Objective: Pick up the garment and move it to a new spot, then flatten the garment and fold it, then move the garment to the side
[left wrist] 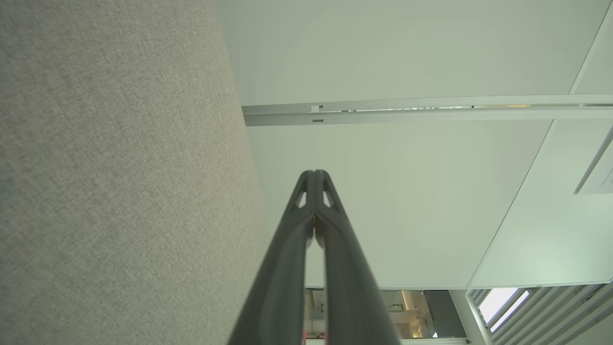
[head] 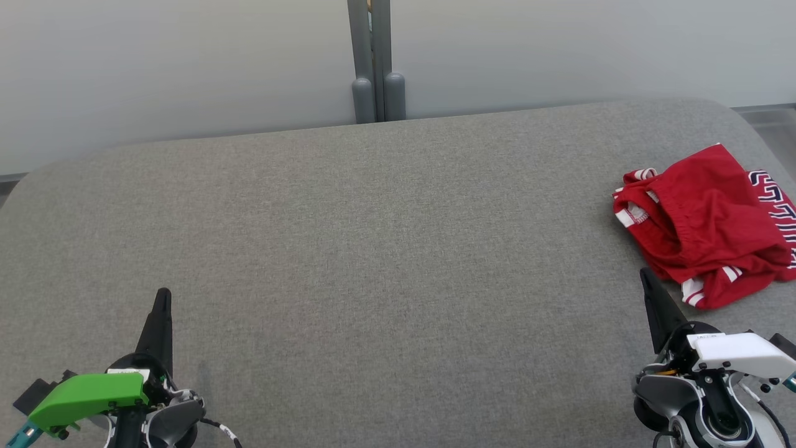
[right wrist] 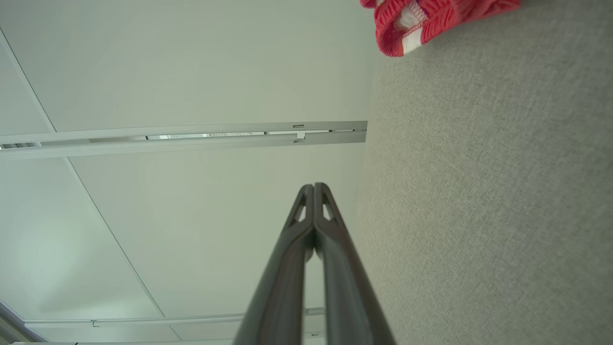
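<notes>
A crumpled red garment [head: 706,224] with white stripes and dark lettering lies at the far right of the grey fabric table [head: 385,249]. Its striped edge shows at the top of the right wrist view as the garment [right wrist: 421,24]. My right gripper [head: 645,274] is shut and empty at the lower right, its tip just short of the garment's near edge. In its own wrist view the right gripper [right wrist: 313,186] has its fingers pressed together. My left gripper [head: 163,294] is shut and empty at the lower left, far from the garment; its wrist view shows the left gripper [left wrist: 314,172] shut.
A pale wall with a grey vertical post [head: 375,62] runs behind the table's far edge. The table's corners are rounded, and the garment sits close to the right edge. Floor shows past the far right corner [head: 774,124].
</notes>
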{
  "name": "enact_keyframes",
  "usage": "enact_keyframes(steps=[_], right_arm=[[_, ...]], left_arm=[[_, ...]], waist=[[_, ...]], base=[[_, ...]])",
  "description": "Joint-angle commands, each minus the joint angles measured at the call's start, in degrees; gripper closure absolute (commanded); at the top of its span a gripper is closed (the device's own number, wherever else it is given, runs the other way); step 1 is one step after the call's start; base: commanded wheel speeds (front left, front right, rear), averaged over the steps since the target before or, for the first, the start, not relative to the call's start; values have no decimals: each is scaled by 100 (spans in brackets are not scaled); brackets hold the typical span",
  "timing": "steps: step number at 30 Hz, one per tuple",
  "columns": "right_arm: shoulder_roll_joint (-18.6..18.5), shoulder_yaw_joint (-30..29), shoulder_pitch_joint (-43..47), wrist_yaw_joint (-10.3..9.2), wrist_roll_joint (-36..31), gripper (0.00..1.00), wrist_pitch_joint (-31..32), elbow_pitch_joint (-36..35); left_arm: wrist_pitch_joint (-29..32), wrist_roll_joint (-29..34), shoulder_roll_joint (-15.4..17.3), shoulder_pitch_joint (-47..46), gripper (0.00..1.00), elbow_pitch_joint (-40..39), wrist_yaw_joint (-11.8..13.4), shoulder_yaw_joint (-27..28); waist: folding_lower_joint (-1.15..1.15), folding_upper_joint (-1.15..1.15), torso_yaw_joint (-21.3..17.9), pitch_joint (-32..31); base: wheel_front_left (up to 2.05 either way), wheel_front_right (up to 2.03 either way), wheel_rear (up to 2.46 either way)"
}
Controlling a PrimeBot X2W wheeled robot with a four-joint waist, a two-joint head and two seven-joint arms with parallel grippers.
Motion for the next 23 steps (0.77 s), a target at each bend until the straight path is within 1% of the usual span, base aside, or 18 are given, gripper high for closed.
enact_keyframes(steps=[1,23], right_arm=[[-26,-10,67,2,39,100,35,-25],[-26,-10,66,2,40,100,35,-25]], left_arm=[[3,-13,38,-82,100,-7,-36,14],[3,-13,38,-82,100,-8,-36,14]], waist=[[0,0,0,0],[0,0,0,0]], base=[[0,0,0],[0,0,0]])
